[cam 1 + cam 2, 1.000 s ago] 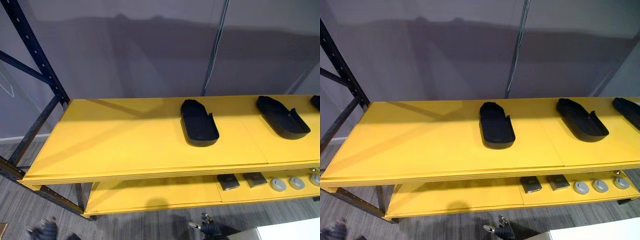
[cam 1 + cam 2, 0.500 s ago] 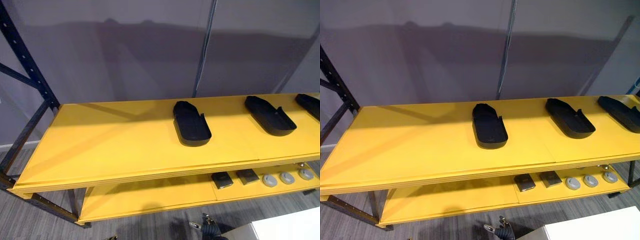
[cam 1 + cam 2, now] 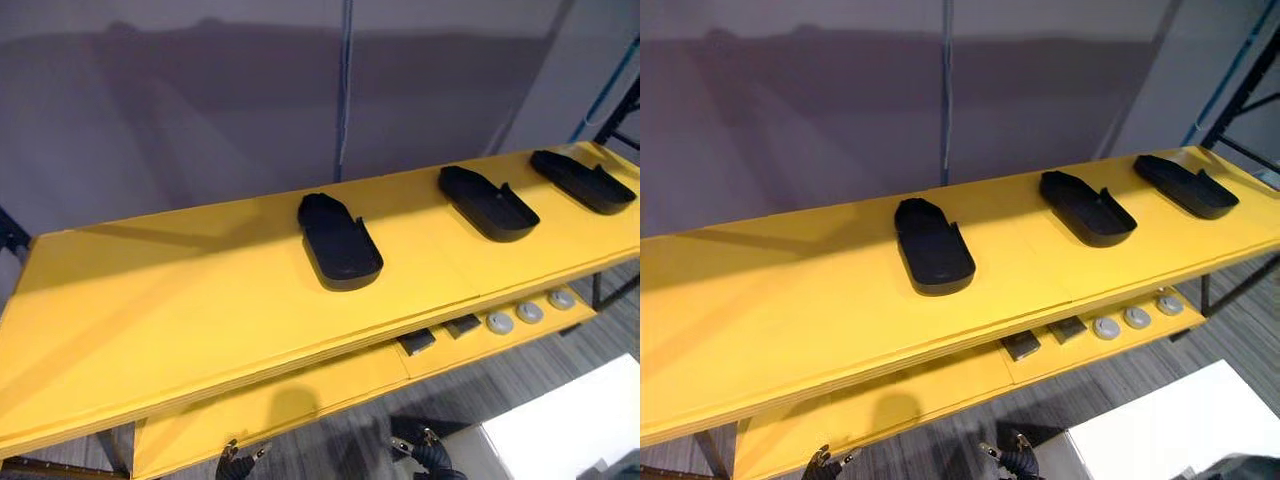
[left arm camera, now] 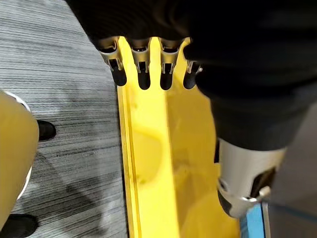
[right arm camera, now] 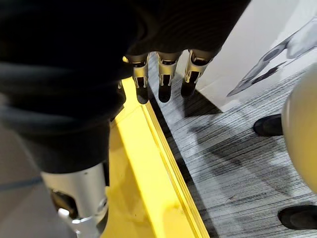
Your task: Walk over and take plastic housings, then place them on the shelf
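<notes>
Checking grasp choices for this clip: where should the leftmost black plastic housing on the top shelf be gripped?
Probably the rounded near end of the leftmost housing, coming from the shelf front: it lies open side up, and its raised rim there gives a wall to pinch.

A warehouse-style workshop: yellow rack shelves (image 3: 180, 290) carry black plastic housings (image 3: 340, 245) and small round parts (image 3: 529, 312), grey partition panels (image 3: 200, 110) behind, grey carpet (image 4: 74, 74) underfoot.
</notes>
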{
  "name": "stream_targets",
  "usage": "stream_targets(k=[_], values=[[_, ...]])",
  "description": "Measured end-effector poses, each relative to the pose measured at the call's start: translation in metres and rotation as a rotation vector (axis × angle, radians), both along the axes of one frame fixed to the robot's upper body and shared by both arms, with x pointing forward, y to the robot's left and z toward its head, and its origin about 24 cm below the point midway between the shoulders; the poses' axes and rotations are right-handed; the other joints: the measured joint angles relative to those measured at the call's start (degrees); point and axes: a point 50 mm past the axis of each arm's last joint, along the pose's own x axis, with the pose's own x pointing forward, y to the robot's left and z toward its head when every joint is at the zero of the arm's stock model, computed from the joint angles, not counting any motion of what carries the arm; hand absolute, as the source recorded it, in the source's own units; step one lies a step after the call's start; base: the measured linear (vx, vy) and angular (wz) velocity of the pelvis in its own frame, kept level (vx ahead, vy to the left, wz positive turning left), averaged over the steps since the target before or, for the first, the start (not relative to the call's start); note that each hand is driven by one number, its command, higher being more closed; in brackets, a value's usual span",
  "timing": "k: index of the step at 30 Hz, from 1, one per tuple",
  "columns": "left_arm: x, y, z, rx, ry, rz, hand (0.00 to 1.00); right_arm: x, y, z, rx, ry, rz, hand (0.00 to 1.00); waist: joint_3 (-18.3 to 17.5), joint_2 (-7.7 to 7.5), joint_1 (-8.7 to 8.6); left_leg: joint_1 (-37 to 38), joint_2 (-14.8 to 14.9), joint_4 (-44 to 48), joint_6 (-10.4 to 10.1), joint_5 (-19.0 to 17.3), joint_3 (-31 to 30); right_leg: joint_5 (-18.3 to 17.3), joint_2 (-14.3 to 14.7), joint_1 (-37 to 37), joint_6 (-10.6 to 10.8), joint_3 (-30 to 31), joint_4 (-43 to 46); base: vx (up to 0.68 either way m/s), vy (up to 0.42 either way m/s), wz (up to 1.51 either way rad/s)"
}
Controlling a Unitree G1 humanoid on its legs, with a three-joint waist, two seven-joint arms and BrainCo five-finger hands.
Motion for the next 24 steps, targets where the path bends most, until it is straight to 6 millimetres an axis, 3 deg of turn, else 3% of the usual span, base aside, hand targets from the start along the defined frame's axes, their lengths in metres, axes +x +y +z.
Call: stream_targets(k=[8, 12, 13, 15, 16, 17, 18, 20, 21, 23, 24], values=[[0.014, 0.002, 0.002, 0.016, -0.021, -0.033, 0.00, 0.008, -0.004, 0.003, -0.026, -0.021, 0.027, 0.00, 3.09, -0.58, 0.19, -1.92, 0.34, 4.81, 0.96, -2.65, 4.71, 0.55, 0.63, -4.02, 0.47, 5.08, 2.96, -0.06, 0.012, -0.35], [0.041, 0.004, 0.011, 0.037, -0.085, -0.074, 0.00, 0.025, 0.002, 0.017, -0.046, -0.113, 0.090, 0.00, 5.10, -1.73, -0.08, -8.58, 1.94, 9.39, 1.77, -3.48, 7.81, 5.98, 1.61, -9.71, 2.17, 6.57, 2.38, -0.15, 0.005, -0.43], [0.051, 0.002, 0.014, 0.044, -0.108, -0.090, 0.00, 0.026, 0.002, 0.020, -0.051, -0.132, 0.088, 0.00, 5.79, -1.55, 0.13, -10.38, 3.02, 9.56, 2.70, -2.96, 8.06, 3.70, 1.73, -11.90, 1.35, 3.62, 7.44, -0.16, -0.042, -0.13], [0.057, 0.000, 0.016, 0.048, -0.122, -0.111, 0.00, 0.021, 0.000, 0.019, -0.053, -0.121, 0.083, 0.00, 5.96, -1.58, -0.02, -10.41, 3.05, 9.48, 2.67, -2.71, 7.92, -1.36, 0.79, -13.87, 0.74, -0.02, 17.66, -0.06, -0.056, 0.06], [0.060, -0.003, 0.017, 0.055, -0.126, -0.140, 0.00, 0.010, -0.002, 0.015, -0.054, -0.093, 0.074, 0.00, 5.58, -2.08, -0.10, -10.38, 2.77, 9.54, 2.87, -2.82, 7.22, -5.57, -0.87, -13.78, 1.64, -2.97, 26.97, 0.04, -0.070, 0.17], [0.061, -0.004, 0.018, 0.055, -0.130, -0.144, 0.00, 0.009, -0.002, 0.014, -0.055, -0.088, 0.074, 0.00, 5.34, -2.51, -0.25, -10.60, 2.44, 9.62, 2.37, -2.38, 6.95, -6.69, -1.70, -13.35, 2.30, -3.90, 29.08, 0.09, -0.102, 0.22], [0.062, -0.001, 0.018, 0.063, -0.131, -0.150, 0.00, 0.004, -0.003, 0.011, -0.054, -0.062, 0.076, 0.00, 4.37, -4.30, -0.62, -11.20, 1.37, 10.21, 2.21, -1.86, 6.82, -8.44, -3.88, -12.97, 3.24, -6.23, 27.58, 0.08, -0.085, 0.06], [0.062, -0.002, 0.018, 0.060, -0.129, -0.151, 0.00, 0.011, -0.009, 0.010, -0.081, -0.055, 0.109, 0.00, 3.65, -4.24, 0.09, -13.45, 0.86, 10.44, 3.53, -0.77, 7.57, -7.81, -3.55, -13.25, 2.22, -9.65, 20.92, 0.06, -0.111, -0.70], [0.061, 0.001, 0.018, 0.061, -0.123, -0.134, 0.00, 0.021, -0.012, 0.011, -0.103, -0.061, 0.142, 0.00, 3.48, -3.98, 0.02, -14.77, 1.92, 11.40, 3.96, -0.01, 9.61, -5.70, -2.74, -12.44, -0.45, -10.38, 15.68, 0.02, -0.124, -1.18], [0.058, 0.004, 0.017, 0.069, -0.114, -0.131, 0.00, 0.031, -0.018, 0.014, -0.127, -0.071, 0.156, 0.00, 3.44, -3.97, 0.23, -16.77, 3.90, 15.58, 3.85, -0.33, 12.79, -1.74, -1.65, -11.83, -1.97, -10.19, 9.73, -0.08, -0.084, -1.33], [0.058, 0.002, 0.016, 0.061, -0.109, -0.133, 0.00, 0.036, -0.023, 0.016, -0.147, -0.081, 0.155, 0.00, 3.03, -3.62, 0.27, -16.03, 1.67, 10.48, 2.59, -1.81, 11.51, 0.21, -1.52, -11.59, -2.10, -8.68, 7.03, -0.12, 0.014, -1.35]])
